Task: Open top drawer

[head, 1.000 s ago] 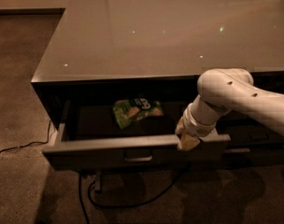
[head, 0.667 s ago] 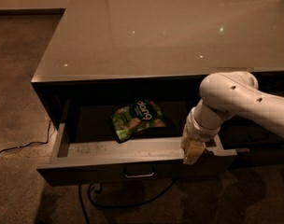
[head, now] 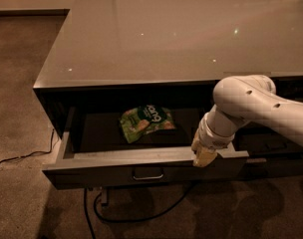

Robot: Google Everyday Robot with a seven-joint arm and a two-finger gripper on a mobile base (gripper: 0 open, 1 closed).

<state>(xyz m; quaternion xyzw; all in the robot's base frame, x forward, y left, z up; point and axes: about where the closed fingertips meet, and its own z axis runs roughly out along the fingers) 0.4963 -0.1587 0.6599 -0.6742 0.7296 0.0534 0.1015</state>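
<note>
Presently: top drawer (head: 106, 159), standing well open, front rim directly under the hand (head: 205, 156); whether the hand clamps that rim cannot be told. Green snack bag (head: 145, 121) inside, left of hand. Step: pull probably near complete; next, let go and lift clear.

Open top drawer (head: 111, 160) holds green snack bag (head: 145, 121); claw (head: 204, 156) at front rim

Single camera, high, in front of the cabinet (head: 166, 34), tilted down, near; gripper (head: 205, 156) lower right of centre
</note>
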